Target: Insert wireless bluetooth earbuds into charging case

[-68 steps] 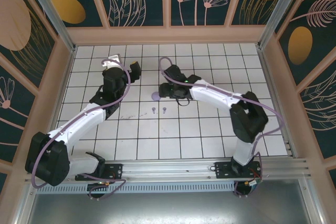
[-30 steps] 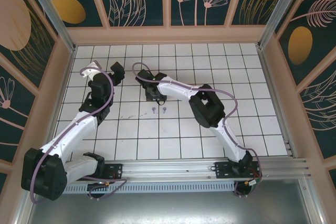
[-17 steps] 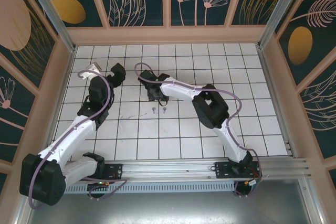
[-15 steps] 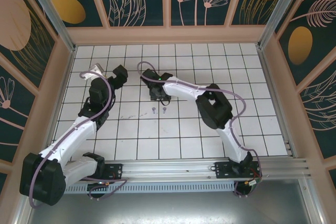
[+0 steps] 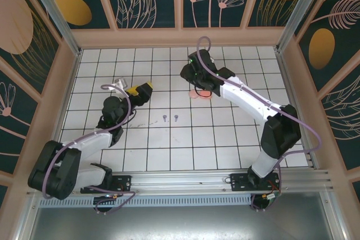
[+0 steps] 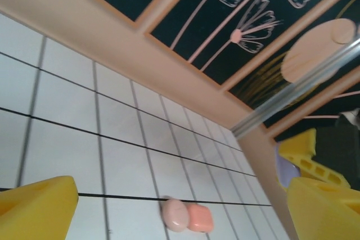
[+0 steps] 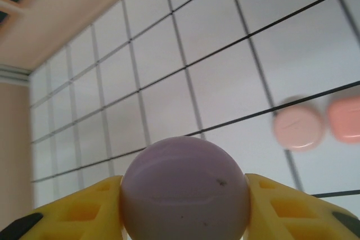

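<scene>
My right gripper [image 5: 193, 80] is clamped on the lilac case [image 7: 185, 186], now lifted and swung over beside the pink cases [image 7: 298, 127]. My left gripper [image 5: 142, 90] gapes wide, empty. Two earbuds [image 5: 163, 118] (lilac, I think) lie between the arms, well apart from both, so the case must come back.

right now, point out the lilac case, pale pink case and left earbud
lilac case [image 7: 185, 190]: right wrist view, its rounded front
pale pink case [image 7: 298, 128]: right wrist view, its top
left earbud [image 5: 163, 118]: top external view, its body
</scene>
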You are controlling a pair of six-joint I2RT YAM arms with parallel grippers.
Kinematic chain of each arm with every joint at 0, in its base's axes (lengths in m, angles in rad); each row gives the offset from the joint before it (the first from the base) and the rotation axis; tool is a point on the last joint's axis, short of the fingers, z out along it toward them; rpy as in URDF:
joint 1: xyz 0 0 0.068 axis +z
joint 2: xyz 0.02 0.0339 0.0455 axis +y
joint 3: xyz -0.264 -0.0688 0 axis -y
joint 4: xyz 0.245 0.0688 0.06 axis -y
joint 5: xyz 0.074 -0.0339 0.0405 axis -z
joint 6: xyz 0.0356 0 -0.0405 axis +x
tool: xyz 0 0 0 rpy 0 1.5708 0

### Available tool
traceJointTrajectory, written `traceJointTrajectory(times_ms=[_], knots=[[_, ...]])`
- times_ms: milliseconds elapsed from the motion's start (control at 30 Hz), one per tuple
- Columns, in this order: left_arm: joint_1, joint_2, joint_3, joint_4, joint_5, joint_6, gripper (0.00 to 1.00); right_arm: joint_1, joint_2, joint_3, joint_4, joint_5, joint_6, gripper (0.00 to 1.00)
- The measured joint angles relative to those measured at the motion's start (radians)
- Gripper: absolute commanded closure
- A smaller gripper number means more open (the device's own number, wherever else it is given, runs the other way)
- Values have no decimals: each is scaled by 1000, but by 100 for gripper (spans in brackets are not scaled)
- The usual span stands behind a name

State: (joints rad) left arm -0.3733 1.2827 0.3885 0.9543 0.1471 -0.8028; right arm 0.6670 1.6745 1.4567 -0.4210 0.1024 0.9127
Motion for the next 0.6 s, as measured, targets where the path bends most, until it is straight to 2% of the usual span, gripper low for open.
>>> traceJointTrajectory(times_ms=[300,467,600], knots=[[-126,199,-1,306,30,-69,13,26,0,-41,112,-93,180,67],[-150,307,10,425,37,-111,21,49,1,-39,130,-105,213,67],[-158,367,29,509,38,-147,31,61,1,-36,134,-105,223,67]])
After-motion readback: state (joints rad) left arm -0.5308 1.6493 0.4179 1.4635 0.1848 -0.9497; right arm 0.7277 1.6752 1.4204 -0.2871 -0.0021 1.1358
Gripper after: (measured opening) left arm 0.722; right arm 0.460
